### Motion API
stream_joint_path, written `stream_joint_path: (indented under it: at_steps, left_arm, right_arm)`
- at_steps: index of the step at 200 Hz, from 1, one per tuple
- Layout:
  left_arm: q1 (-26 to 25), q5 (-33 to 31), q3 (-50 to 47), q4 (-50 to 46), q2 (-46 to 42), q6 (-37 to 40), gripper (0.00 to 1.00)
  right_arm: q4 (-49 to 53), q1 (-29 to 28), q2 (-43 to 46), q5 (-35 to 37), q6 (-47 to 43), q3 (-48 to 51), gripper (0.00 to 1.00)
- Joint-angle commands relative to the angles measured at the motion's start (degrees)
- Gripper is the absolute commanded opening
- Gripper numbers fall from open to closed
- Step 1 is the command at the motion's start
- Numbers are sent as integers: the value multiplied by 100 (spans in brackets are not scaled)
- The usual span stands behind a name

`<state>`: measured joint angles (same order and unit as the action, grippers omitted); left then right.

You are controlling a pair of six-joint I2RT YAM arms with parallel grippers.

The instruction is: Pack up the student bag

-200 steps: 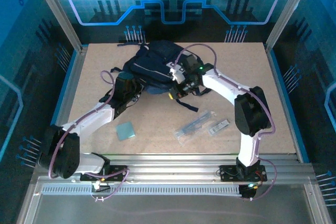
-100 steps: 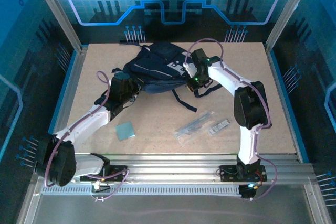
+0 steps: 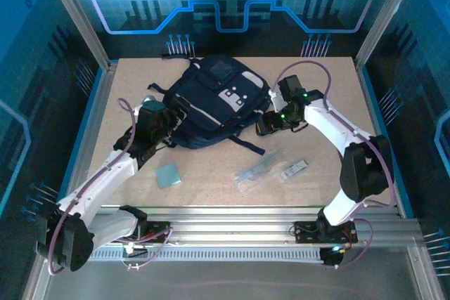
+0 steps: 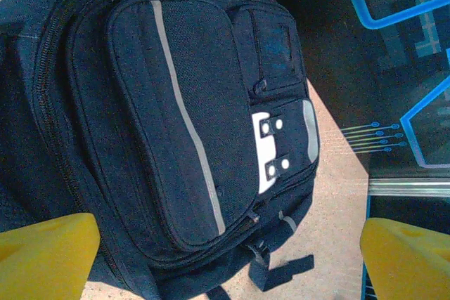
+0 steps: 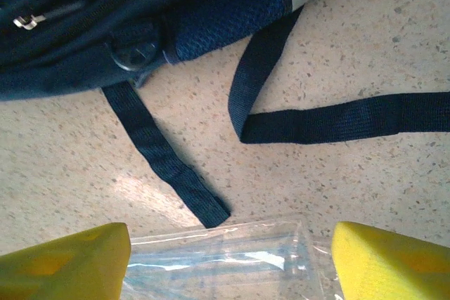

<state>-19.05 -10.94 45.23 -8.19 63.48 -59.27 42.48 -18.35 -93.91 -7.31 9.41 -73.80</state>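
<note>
The pale, speckled tabletop [image 3: 337,173] carried everything. The student bag [image 3: 211,100] lay flat on its far-left part, front face up, and was by far the biggest thing there. From the left wrist view the student bag [image 4: 176,124] showed dark navy fabric, a thin light-grey stripe [image 4: 186,114] running down the front pocket, and a white-grey patch [image 4: 271,152] with white dots on small dark squares beside that pocket.

The left gripper [image 3: 151,107] sat at the bag's left edge. In its own camera the left gripper [image 4: 232,258] had its yellow fingers [image 4: 42,254] spread wide at the bottom corners of the frame, gripping nothing; the bag lay beyond them. The right gripper [image 3: 266,126] was just beside the bag's right, near corner. Seen from its wrist, the right gripper [image 5: 232,258] was also spread wide and held nothing, its fingers apart from the fabric.

A long clear plastic packet [image 3: 260,170] lay on the tabletop near the front, below the bag, with a shorter packet [image 3: 294,170] just to its right. In the right wrist view the clear packet [image 5: 225,251] lay between the yellow fingers, on the tabletop beneath them. A black strap [image 5: 337,126] trailed loose from the bag's corner [image 5: 84,26] across the bare surface, and a shorter strap [image 5: 165,159] ended close to the packet's edge. A small teal square [image 3: 168,174] lay flat near the left arm, apart from the bag.
</note>
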Motion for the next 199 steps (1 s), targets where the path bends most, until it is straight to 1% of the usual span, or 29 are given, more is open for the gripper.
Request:
stream_joint_path:
  at_steps: [1, 27, 50, 64, 72, 80, 96, 119, 125, 144, 162, 180, 199]
  left_arm:
    - [-84, 35, 164, -9, 461, 386, 96]
    - [-198, 506, 530, 350, 1229, 549, 96]
    - [-278, 895, 863, 655, 1852, 584, 96]
    - [-292, 977, 998, 687, 2149, 605, 96]
    - [-281, 917, 1012, 668, 2300, 634, 96]
    - [-263, 824, 985, 656, 2436, 605, 97]
    - [-171, 685, 823, 726, 2705, 557, 97]
    - [39, 782, 568, 792, 3183, 456, 97]
    - [79, 828, 513, 805, 3301, 451, 97]
    - [162, 935, 439, 891, 3585, 481, 97]
    - [228, 1036, 621, 924, 3860, 674, 97]
    - [326, 1281, 1094, 872, 4216, 944, 97]
    - [389, 1526, 1701, 821, 4611, 1282, 97]
  right_arm:
    - [-611, -32, 55, -481, 514, 85, 76]
    - [-1114, -202, -290, -1017, 762, -121, 74]
    - [-1349, -358, -759, -1237, 899, -519, 70]
    - [-1381, -426, -1080, -1353, 966, -802, 66]
    - [-1429, -441, -1265, -1387, 950, -961, 63]
    - [-1474, -429, -1432, -1257, 1036, -1104, 61]
    - [-1554, -314, -1749, -776, 1279, -1389, 60]
    - [-1692, -154, -2312, -219, 1432, -1784, 60]
    - [-1621, -122, -2508, -209, 1446, -1927, 60]
    - [-1137, -59, -3018, -518, 1515, -2374, 61]
    - [-1028, -129, -2945, -373, 1619, -2017, 62]
    - [-1151, -134, -2572, -217, 1877, -1136, 63]
    - [-1402, -130, -2052, -204, 2093, -191, 64]
